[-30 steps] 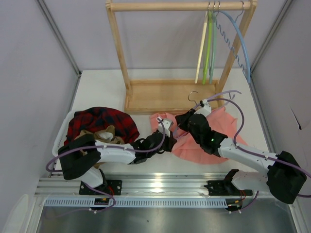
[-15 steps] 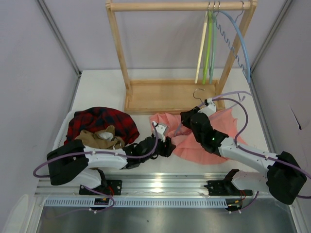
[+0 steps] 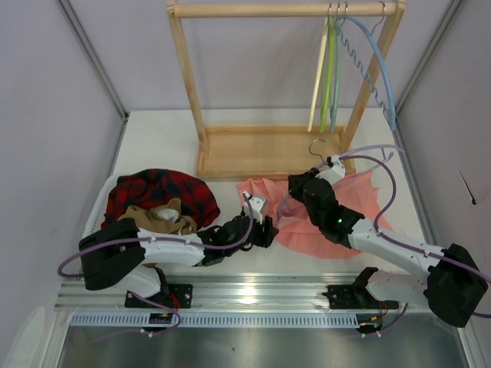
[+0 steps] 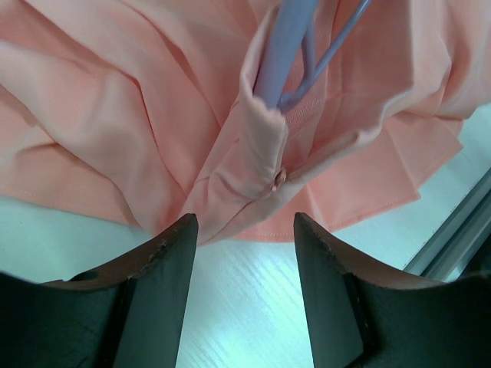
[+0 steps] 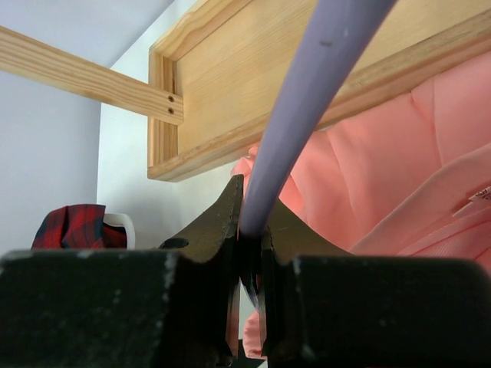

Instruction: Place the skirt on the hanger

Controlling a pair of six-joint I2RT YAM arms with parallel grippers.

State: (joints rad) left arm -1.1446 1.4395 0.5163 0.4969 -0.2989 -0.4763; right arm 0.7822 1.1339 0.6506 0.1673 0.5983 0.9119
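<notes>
On white table, centre-right, in front of wooden rack: skirt lies crumpled and flat, far edge just beside the rack base, near hem close to the table's front edge. Basket w/ plaid garment and tan garment sits at L, well apart from skirt.

R gripper is over the skirt's middle, jaws clamped tight on the lilac hanger; hook points at the rack. L gripper is low at the skirt's L edge, jaws spread w/ nothing between, just short of the cloth.

L wrist view: hanger end is tucked into a waistband fold, small snap below it.

Step, prob: threading hanger into waist, one side started. Next move likely needs L to close on the waistband edge and draw it along the hanger while R holds steady; thin fabric may slip off.

Room: tight behind (rack base), basket crowds L arm's elbow side. Some bare table in front of L fingers. Spare hangers hang on the rail, out of the way.
</notes>
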